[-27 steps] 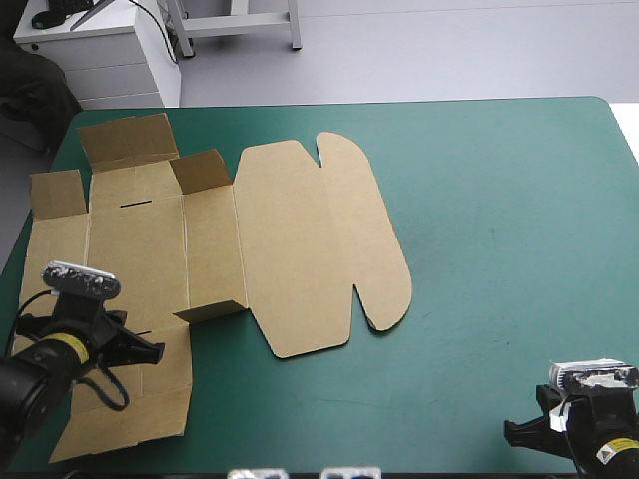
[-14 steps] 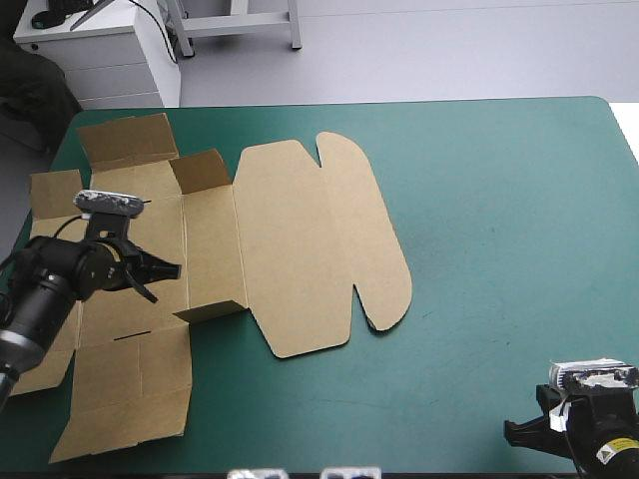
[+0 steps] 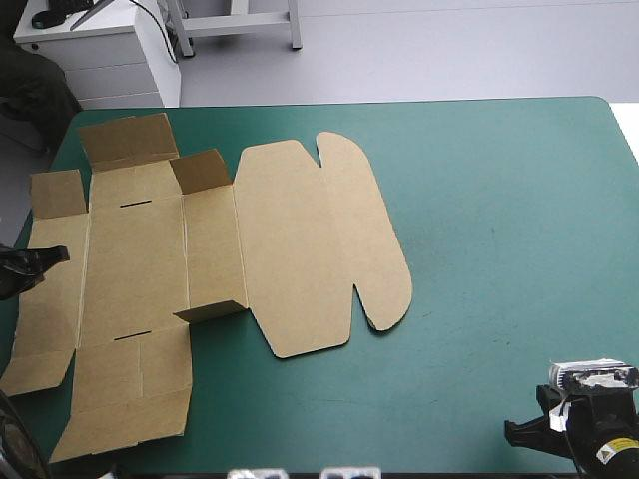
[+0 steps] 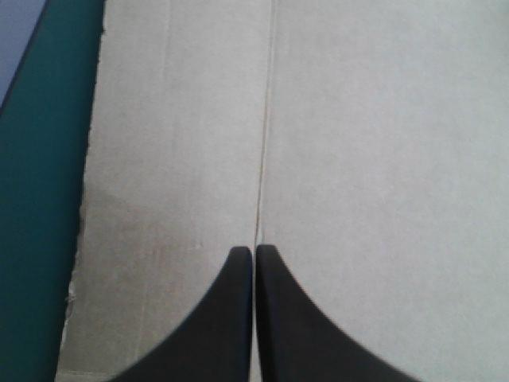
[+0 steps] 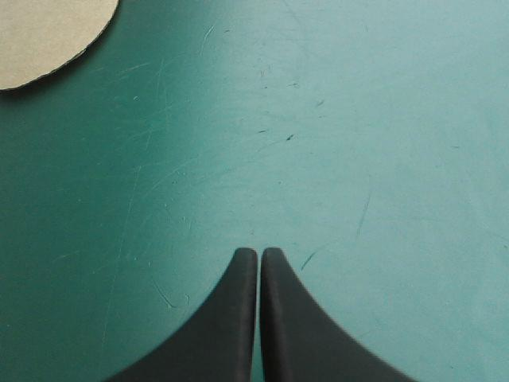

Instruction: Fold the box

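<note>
The box (image 3: 300, 249) lies flat on the table's (image 3: 499, 200) left half, longer across it, with two small flaps raised. The left gripper (image 4: 254, 251), fingers pressed together, is over its left panels, nearer by far. The right gripper (image 5: 259, 253), likewise pressed together, sits over bare cover at the near right corner, well apart, with nothing between.

Cut off at the left side of the high view: the left gripper (image 3: 38, 266), only a black tip showing over the left flap of the box (image 3: 290, 249). Partly cut by the near edge at the right corner: the right gripper (image 3: 521, 432). Box outline mostly lost from the left wrist; from the right wrist, just one rounded corner.
</note>
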Motion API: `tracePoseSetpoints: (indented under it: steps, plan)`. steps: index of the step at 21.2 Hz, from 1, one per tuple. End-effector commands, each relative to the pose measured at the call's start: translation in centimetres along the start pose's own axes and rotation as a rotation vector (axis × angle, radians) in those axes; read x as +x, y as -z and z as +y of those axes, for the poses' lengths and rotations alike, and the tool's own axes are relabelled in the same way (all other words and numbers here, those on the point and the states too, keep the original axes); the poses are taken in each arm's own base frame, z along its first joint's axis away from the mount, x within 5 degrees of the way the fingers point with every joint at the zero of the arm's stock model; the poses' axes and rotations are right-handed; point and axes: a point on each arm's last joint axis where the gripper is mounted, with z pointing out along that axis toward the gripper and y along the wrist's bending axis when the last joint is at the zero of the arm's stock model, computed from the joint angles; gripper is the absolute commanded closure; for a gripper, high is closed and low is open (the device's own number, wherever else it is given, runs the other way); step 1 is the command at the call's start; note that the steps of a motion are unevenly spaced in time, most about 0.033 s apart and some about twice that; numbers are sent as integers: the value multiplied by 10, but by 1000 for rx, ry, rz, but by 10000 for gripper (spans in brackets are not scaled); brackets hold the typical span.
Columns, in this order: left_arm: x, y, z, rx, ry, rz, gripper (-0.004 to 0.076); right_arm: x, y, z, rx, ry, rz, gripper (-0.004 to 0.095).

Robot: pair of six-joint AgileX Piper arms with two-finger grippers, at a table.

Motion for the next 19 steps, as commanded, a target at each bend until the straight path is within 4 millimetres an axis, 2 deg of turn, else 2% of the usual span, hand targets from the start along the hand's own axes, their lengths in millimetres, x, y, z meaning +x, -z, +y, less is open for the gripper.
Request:
tracePoseSetpoints:
  steps: [1,2,9,13,19]
  plan:
    - [-11,11,19,26,82,-107,731,-11,4,-1,6,6,-68,912]
    - [-9,9,34,29,136,-113,731,-11,4,-1,6,6,-68,912]
    - [-2,3,97,55,256,-44,730,-11,4,-1,10,8,-67,912]
    - [-16,-4,109,150,173,-9,724,-11,4,-1,10,8,-67,912]
    - [-33,-6,124,84,145,-77,728,-11,4,-1,10,8,-67,912]
